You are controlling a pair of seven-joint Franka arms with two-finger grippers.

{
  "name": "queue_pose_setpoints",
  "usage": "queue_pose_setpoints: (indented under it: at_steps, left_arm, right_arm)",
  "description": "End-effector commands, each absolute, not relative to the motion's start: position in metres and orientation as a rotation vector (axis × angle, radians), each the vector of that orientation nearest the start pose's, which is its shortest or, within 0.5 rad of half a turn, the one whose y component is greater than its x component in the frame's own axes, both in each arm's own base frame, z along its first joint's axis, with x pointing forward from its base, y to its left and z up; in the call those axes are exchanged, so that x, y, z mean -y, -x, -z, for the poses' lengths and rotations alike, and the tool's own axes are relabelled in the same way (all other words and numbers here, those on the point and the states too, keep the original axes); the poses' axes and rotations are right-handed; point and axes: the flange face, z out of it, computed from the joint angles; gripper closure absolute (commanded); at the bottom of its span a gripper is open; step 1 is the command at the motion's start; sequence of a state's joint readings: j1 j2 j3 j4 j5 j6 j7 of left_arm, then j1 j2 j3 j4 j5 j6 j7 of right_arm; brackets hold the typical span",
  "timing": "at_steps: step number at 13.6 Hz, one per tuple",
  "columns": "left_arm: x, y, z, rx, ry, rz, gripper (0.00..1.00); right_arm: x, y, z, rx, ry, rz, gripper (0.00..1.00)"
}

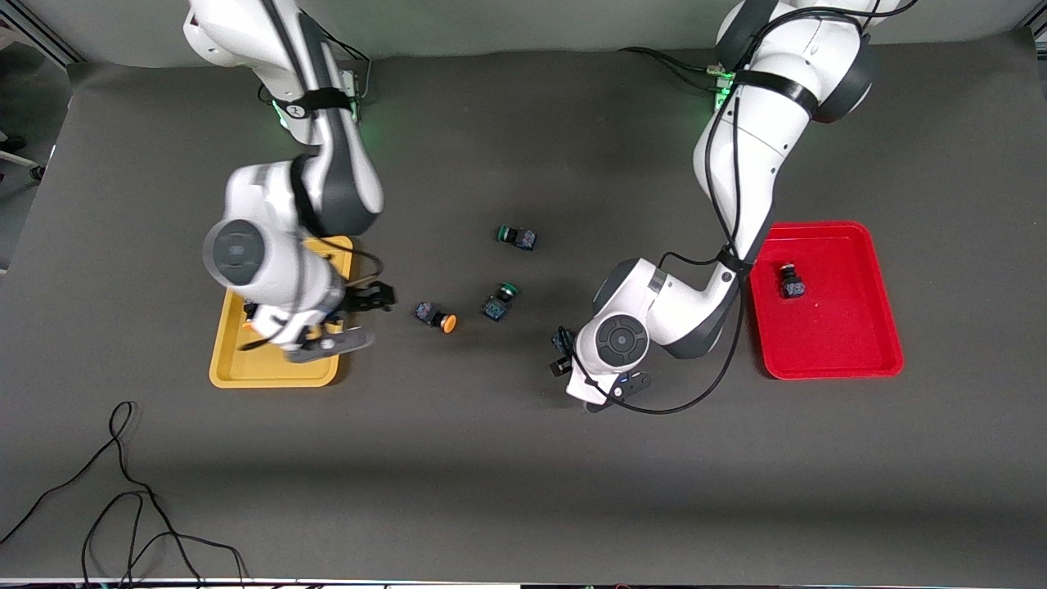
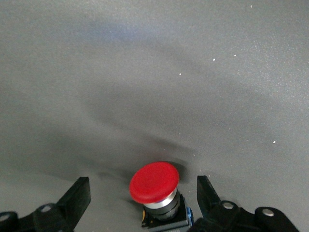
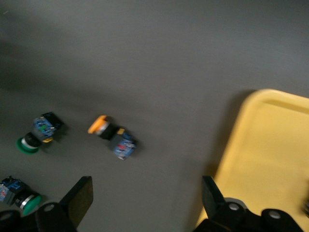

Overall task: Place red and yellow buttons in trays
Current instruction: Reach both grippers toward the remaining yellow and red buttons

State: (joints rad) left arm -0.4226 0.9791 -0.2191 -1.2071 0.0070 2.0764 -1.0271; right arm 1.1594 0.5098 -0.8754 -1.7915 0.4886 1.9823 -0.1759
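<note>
Dark surface below, I'm straddling a red button (image 2: pixel 154 182) with the left tool (image 2: pixel 144 200) wide — closing next; right tool (image 3: pixel 145 203) moving, wide.

Light: even and bright overhead on the dark grey table mat (image 1: pixel 523 458)
Shadows: soft dark patches under both white arms; a broad band nearest the front camera
Glare: mild sheen on the glossy red plastic tray (image 1: pixel 851 352)
Blur: right wrist view smeared; the rounded yellow plastic tray (image 3: pixel 270 159) has soft edges
Focus: left wrist view sharp on the round red-capped button (image 2: pixel 154 182)
</note>
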Motion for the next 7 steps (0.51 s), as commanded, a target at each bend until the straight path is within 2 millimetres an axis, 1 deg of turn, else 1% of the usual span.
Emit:
queue_pose_setpoints:
  at_steps: [1, 2, 3, 4, 5, 6, 7]
  left_arm:
    - [0.418, -0.621, -0.185, 0.787, 3.075, -0.333, 0.23]
    - [0.418, -0.62, -0.186, 0.792, 3.074, -0.345, 0.36]
    - [0.419, -0.62, -0.186, 0.82, 3.078, -0.369, 0.52]
    - [0.422, -0.618, -0.186, 0.849, 3.073, -0.373, 0.71]
    - [0.429, -0.614, -0.187, 0.849, 3.072, -0.37, 0.91]
    - [0.431, -0.613, -0.188, 0.839, 3.07, -0.369, 1.0]
    - [0.425, -0.616, -0.198, 0.829, 3.065, -0.368, 1.0]
  right_arm:
    - [-0.283, -0.569, -0.324, 0.722, 2.989, -0.116, 0.0]
    - [-0.286, -0.567, -0.317, 0.816, 2.968, -0.103, 0.0]
    - [-0.291, -0.564, -0.311, 0.919, 2.939, -0.077, 0.0]
    - [-0.295, -0.559, -0.304, 1.021, 2.906, -0.052, 0.0]
    - [-0.29, -0.56, -0.298, 1.114, 2.882, -0.01, 0.0]
    - [-0.285, -0.557, -0.289, 1.203, 2.859, 0.027, 0.0]
    - [-0.292, -0.55, -0.28, 1.256, 2.842, 0.053, 0.0]
